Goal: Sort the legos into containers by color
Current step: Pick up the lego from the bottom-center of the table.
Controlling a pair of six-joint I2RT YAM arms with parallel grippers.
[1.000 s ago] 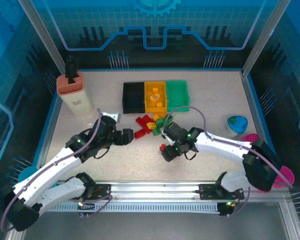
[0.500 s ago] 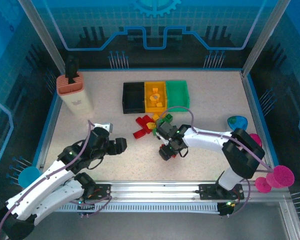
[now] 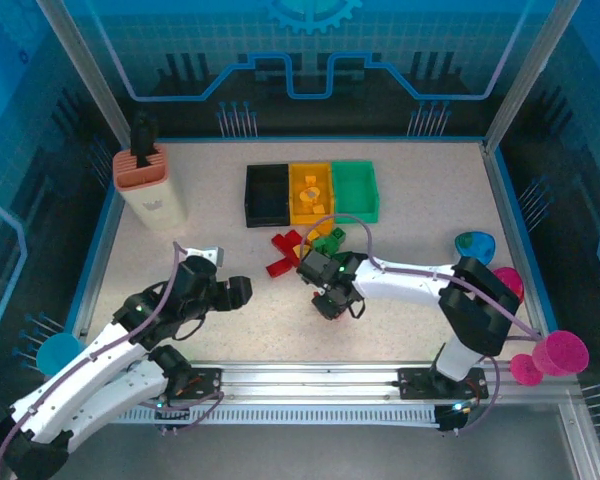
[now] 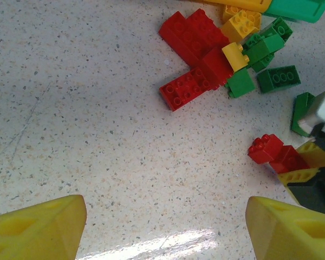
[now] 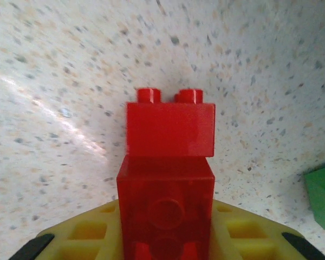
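The red lego (image 5: 168,157), a single small brick, sits upright between the yellow fingers (image 5: 86,235) of my right gripper (image 5: 167,230), which is shut on it just above the speckled table. From above, the right gripper (image 3: 330,302) lies just below the pile of red, yellow and green legos (image 3: 302,248). The black (image 3: 267,195), yellow-orange (image 3: 311,192) and green (image 3: 354,190) containers stand in a row behind the pile. My left gripper (image 3: 238,292) is left of the pile, open over bare table, with its fingertips (image 4: 38,227) far apart and the red legos (image 4: 195,54) ahead of it.
A salmon-and-cream holder (image 3: 148,185) stands at the back left. A blue cup (image 3: 474,245) and pink cups (image 3: 562,352) sit on the right. A green brick (image 5: 322,197) lies close to the right of the held lego.
My right gripper has shifted left and closed on the red lego. My left arm drew back toward the near edge early on, then held still.
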